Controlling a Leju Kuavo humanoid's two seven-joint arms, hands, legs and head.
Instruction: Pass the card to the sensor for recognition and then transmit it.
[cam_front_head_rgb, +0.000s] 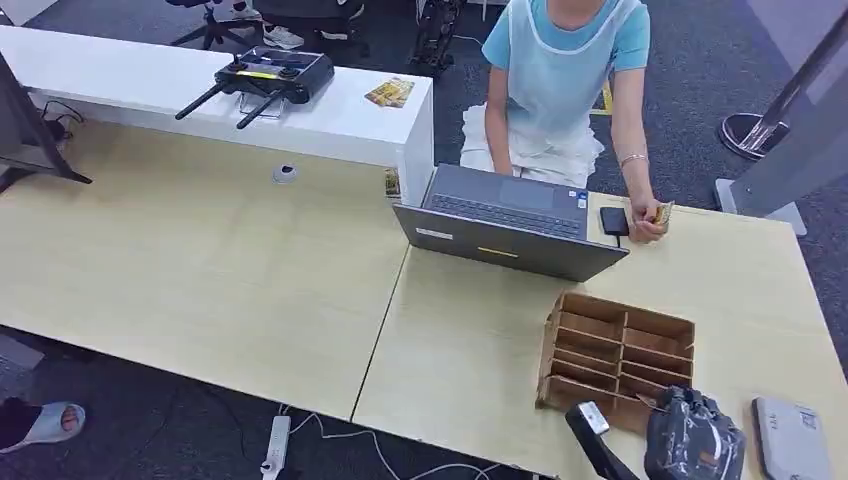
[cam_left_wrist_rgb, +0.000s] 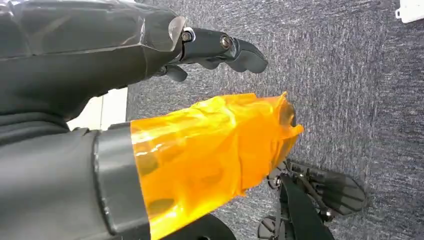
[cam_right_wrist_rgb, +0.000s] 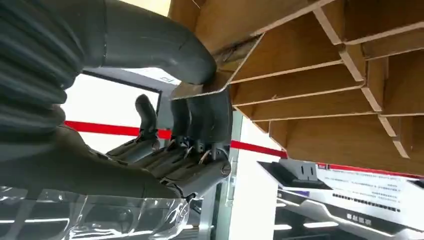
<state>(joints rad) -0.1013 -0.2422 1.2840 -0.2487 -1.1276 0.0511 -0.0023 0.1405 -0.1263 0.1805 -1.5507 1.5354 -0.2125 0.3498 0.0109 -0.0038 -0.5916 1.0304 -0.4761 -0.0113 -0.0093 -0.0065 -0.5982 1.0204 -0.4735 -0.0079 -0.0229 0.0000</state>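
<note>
Beside the brown wooden slotted rack (cam_front_head_rgb: 617, 350), the right hand (cam_right_wrist_rgb: 190, 125) pinched a thin tan card (cam_right_wrist_rgb: 199, 90) by its edge. The card was likely light, stiff and slippery. The left hand (cam_left_wrist_rgb: 215, 50) hung empty, fingers apart.

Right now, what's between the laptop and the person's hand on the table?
A small black device lies on the table between the laptop and the person's hand, in the head view.

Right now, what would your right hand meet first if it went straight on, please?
The right hand, pinching a card, would meet the rack slots almost at once, I think.
</note>
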